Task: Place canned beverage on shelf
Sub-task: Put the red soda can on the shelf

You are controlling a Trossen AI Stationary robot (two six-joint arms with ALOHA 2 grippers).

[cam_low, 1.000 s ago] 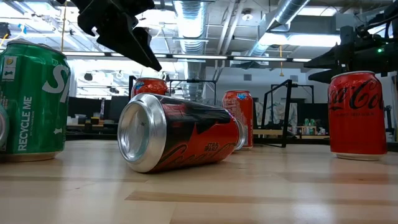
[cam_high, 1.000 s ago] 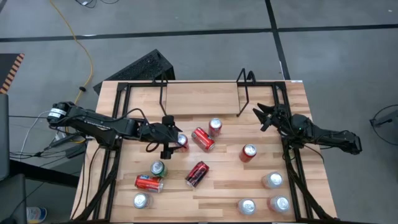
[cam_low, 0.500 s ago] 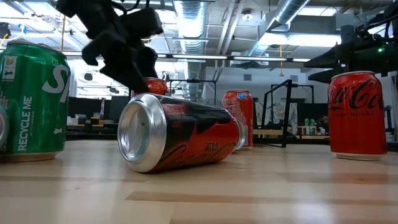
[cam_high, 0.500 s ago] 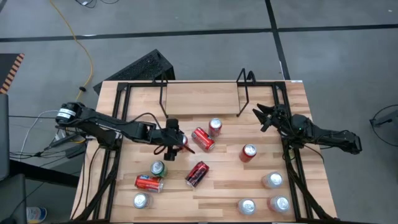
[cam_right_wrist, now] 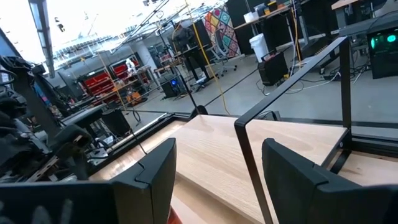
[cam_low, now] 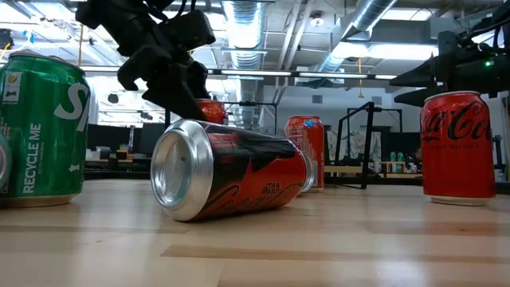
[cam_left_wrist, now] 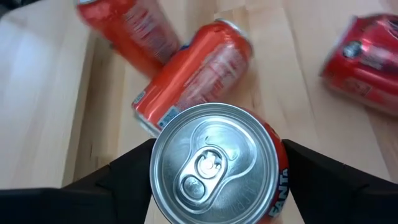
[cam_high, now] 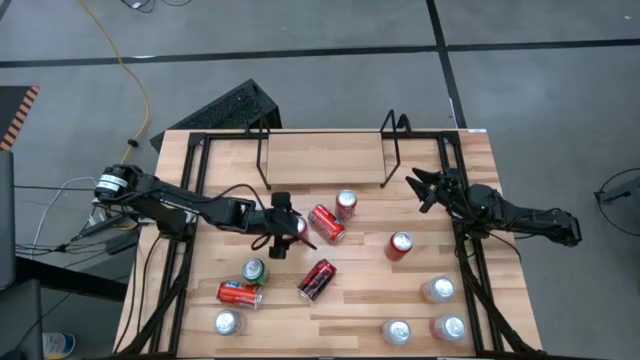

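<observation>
The left gripper (cam_high: 283, 226) sits left of centre in the high view, lowered over an upright orange can (cam_left_wrist: 216, 163), its two dark fingers (cam_left_wrist: 127, 169) spread on either side of the can's body with the silver lid filling the lower middle of the left wrist view; whether the pads already touch the wall I cannot tell. The can should handle as a light, stiff but thin-walled cylinder, smooth and fairly slippery, easily dented, so the sides below the rim look the sensible place to hold it. The shelf (cam_high: 325, 150) is the low black rod rack at the upper centre of the high view, bare of cans. The right gripper (cam_high: 428, 188) waits at the right of that view near the shelf's end loop, jaws apart and holding nothing. From above, the left gripper covers most of the can, and in the low view a lying dark red can (cam_low: 231, 169) blocks its lower half. A neighbouring lying red can (cam_left_wrist: 194, 73) is just beside it; contact between them is unclear
</observation>
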